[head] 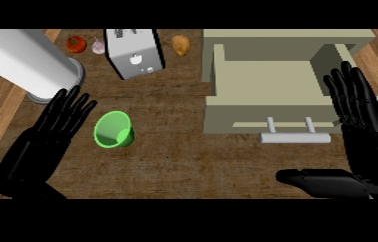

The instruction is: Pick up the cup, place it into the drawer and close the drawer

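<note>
Risk: the small green plastic cup (pixel 114 129) stands upright on the brown tabletop (pixel 184 156), so it may tip over if nudged by the left robot hand (pixel 52 131), fingers straight and apart, just left of it; right robot hand (pixel 354 106) rests open, well apart, by the open beige drawer (pixel 262 86).

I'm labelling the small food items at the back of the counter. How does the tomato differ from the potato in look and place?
The tomato is red and round; the potato is tan and longer than wide. The tomato lies left of the toaster, beside the garlic; the potato lies right of the toaster, close to the drawer. Both lie at the counter's far edge, away from both hands.
</note>
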`<state>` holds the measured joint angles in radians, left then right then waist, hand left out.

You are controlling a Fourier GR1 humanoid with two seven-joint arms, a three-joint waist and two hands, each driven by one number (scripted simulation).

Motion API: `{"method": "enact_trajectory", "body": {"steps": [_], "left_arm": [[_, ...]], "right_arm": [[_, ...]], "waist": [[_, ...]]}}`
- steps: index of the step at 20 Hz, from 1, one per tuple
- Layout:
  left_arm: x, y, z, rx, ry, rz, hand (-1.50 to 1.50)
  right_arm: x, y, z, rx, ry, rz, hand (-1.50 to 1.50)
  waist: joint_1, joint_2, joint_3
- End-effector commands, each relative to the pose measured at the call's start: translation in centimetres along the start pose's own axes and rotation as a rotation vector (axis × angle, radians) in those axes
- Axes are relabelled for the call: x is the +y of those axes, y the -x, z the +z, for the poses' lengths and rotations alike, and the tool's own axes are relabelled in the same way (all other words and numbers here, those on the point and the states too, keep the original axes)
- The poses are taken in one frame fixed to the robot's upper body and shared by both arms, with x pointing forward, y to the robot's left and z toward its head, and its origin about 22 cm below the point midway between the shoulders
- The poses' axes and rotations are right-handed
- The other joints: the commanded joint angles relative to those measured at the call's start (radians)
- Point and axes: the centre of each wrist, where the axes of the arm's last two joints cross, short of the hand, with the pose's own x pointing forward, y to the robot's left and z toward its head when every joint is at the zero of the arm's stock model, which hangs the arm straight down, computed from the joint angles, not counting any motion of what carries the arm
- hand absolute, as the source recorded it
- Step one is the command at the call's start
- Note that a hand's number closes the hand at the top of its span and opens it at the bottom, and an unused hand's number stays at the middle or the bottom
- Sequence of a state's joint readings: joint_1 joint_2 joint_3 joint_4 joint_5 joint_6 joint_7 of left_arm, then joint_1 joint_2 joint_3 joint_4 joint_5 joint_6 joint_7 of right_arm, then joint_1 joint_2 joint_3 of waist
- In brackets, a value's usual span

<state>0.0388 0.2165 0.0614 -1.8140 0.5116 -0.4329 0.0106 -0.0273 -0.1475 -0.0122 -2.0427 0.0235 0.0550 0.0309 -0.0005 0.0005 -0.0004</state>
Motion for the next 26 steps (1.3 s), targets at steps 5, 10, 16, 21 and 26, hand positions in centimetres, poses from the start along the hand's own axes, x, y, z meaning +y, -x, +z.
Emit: {"method": "enact_trajectory", "body": {"steps": [5, 10, 16, 21, 26], "left_arm": [[2.7, 3.3, 2.9, 0.068, -0.116, -0.096, -1.50], [5.3, 6.5, 1.8, 0.121, -0.156, -0.131, -1.50], [6.2, 10.5, 3.7, 0.169, -0.192, -0.169, -1.50], [8.0, 13.3, 2.3, 0.208, -0.216, -0.201, -1.50], [11.0, 14.9, 4.2, 0.193, -0.237, -0.159, -1.50]], "right_arm": [[-1.4, 0.1, 0.1, -0.001, -0.022, 0.005, -1.50], [1.5, 0.1, -0.2, -0.010, -0.005, -0.007, -1.50], [-0.1, 0.3, 0.0, -0.020, -0.003, -0.004, -1.50], [0.4, 0.7, -1.1, -0.003, -0.007, 0.000, -1.50], [-1.3, 1.2, -2.0, -0.007, -0.023, -0.017, -1.50]], "waist": [[0.001, -0.001, 0.000], [-0.003, 0.000, 0.000], [-0.002, 0.000, 0.000], [-0.005, 0.001, 0.000], [-0.010, 0.003, -0.001]]}}
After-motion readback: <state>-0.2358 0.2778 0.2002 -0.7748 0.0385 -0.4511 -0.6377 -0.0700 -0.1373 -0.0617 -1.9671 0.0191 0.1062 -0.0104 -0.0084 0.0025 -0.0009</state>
